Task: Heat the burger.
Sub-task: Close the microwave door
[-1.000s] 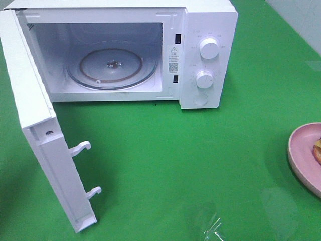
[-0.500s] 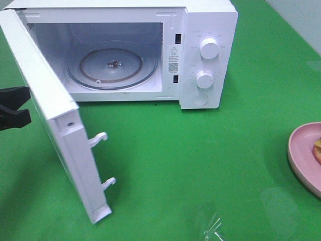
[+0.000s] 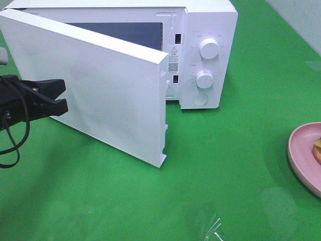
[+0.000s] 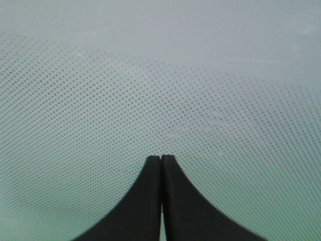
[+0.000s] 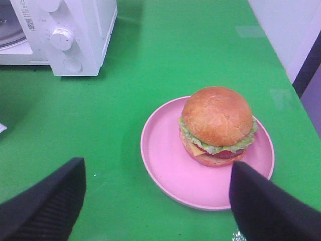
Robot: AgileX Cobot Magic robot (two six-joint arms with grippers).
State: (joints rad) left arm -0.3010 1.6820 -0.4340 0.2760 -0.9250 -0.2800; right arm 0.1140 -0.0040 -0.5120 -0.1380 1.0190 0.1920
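Showing unreadable labels, microwave (image 3: 200, 55) dials

You get bright, even light in every view. The green bench (image 3: 241, 165) throws pale glare at the overhead view's lower middle. The microwave door (image 3: 100, 100) casts a soft shadow beneath. Your left wrist view is hazy and low-contrast; the burger (image 5: 216, 125) looks sharp.

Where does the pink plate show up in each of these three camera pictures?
Exterior high: the pink plate is cut off at the right edge, on the green table.
Left wrist: not in it; only the dotted door panel shows.
Right wrist: plate in the middle, carrying the burger.
Shared landmark: the microwave's lower knob.
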